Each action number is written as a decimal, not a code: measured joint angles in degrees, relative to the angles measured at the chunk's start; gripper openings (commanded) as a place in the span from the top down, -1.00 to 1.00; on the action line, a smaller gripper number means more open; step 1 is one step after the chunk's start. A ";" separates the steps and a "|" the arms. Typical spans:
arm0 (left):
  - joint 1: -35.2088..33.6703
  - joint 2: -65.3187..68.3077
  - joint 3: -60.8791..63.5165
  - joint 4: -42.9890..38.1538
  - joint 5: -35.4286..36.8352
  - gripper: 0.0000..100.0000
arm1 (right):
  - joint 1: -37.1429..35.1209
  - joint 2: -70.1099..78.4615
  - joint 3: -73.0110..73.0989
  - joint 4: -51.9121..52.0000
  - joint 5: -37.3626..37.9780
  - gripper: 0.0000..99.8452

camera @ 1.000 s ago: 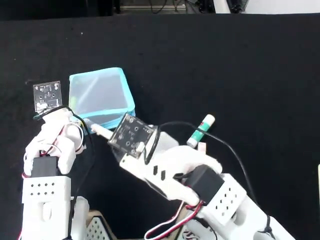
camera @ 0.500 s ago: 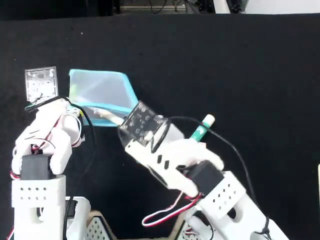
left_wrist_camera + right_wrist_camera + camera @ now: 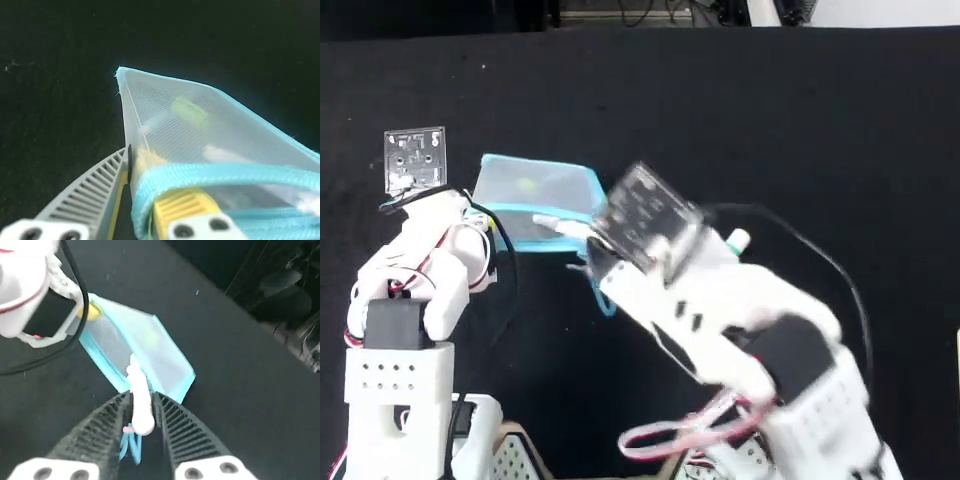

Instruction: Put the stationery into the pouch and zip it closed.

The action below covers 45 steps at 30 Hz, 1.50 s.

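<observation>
Plainly, the pouch (image 3: 535, 195) is a light, limp thing: thin see-through mesh with a turquoise zip band. It is held up in the upper left of the high view above the black table (image 3: 800, 120). The left gripper (image 3: 135, 162) is clamped on the pouch's zip-band corner. I judge that the best hold, since the band is the only firm part and the mesh would simply crumple. A green piece (image 3: 190, 111) shows through the mesh, already inside. The right gripper (image 3: 141, 399), left of centre in the high view, is pinched around a slim white stick (image 3: 136, 377) whose tip reaches the pouch's near edge. That stick looks stiff, smooth and light, so it could pivot or slip between the jaws; a hold nearer its middle would steady it. A white-tipped stick (image 3: 738, 240) lies just beside the right arm.
</observation>
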 measured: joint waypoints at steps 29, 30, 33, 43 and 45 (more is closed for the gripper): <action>0.00 0.00 0.00 0.00 0.00 0.94 | -5.98 26.46 -42.29 23.56 0.00 0.59; 0.00 0.00 0.00 0.00 0.00 0.94 | -5.98 25.05 -42.29 23.65 0.00 0.63; 0.00 0.00 0.00 0.00 0.00 0.94 | -5.89 21.01 -41.05 24.09 0.00 0.71; 0.00 0.00 0.00 0.18 0.00 0.94 | 7.91 18.73 -18.64 21.89 -5.19 0.70; 0.00 0.00 0.00 0.18 0.00 0.94 | 11.25 19.16 -15.03 20.22 -5.36 0.70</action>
